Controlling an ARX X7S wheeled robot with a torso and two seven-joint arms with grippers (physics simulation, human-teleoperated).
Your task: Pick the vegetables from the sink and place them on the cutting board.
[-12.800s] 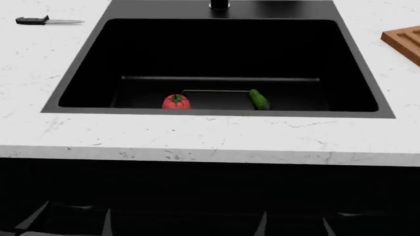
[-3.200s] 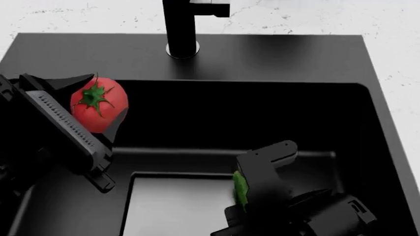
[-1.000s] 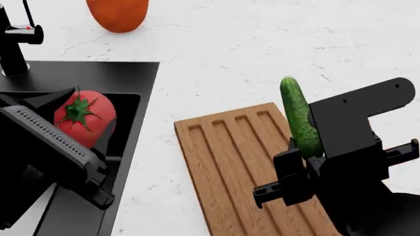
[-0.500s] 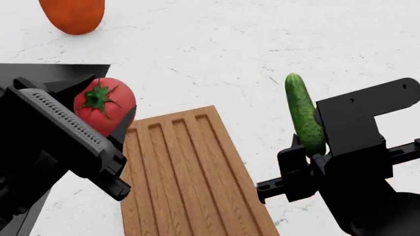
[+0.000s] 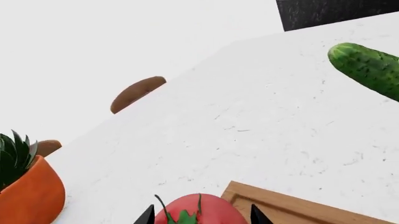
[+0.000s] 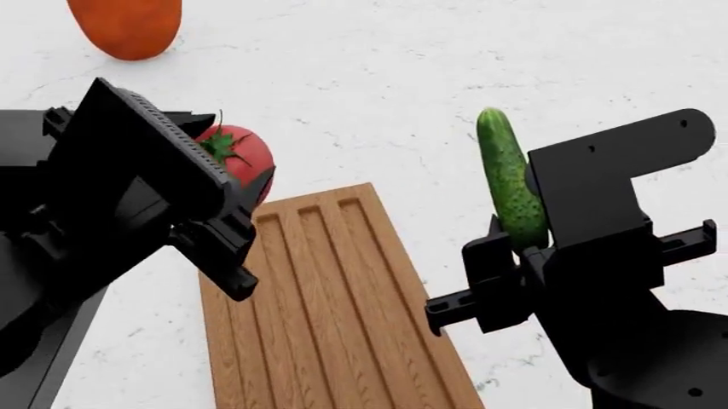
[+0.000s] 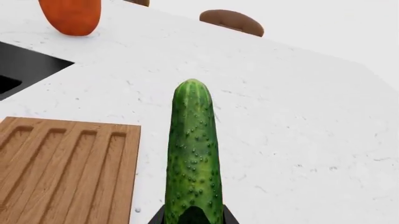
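While both arms hang above the white speckled counter [image 6: 455,77], each carries one vegetable. The left gripper [image 6: 245,183] has its jaws clamped on the tomato [image 6: 241,155], which sits between them with its green stem star facing up; in the head view it hangs at the far left corner of the cutting board [image 6: 330,315], and the left wrist view shows the tomato [image 5: 198,210] between the two dark jaw tips with the board's edge [image 5: 299,207] just beside it.

The right gripper [image 6: 512,247] has its jaws shut on the lower end of the cucumber [image 6: 509,179], which stands nearly upright and sticks out well past the jaw tips. From the head view it hangs over the counter just off the board's right edge, apart from the wood. The right wrist view shows the cucumber [image 7: 193,158] rising from between the jaws, with the grooved board [image 7: 62,168] to one side.

An orange pot [image 6: 125,25] stands on the counter beyond the board; the left wrist view shows a spiky green plant [image 5: 16,156] in it. A corner of the black sink [image 7: 25,65] shows in the right wrist view.
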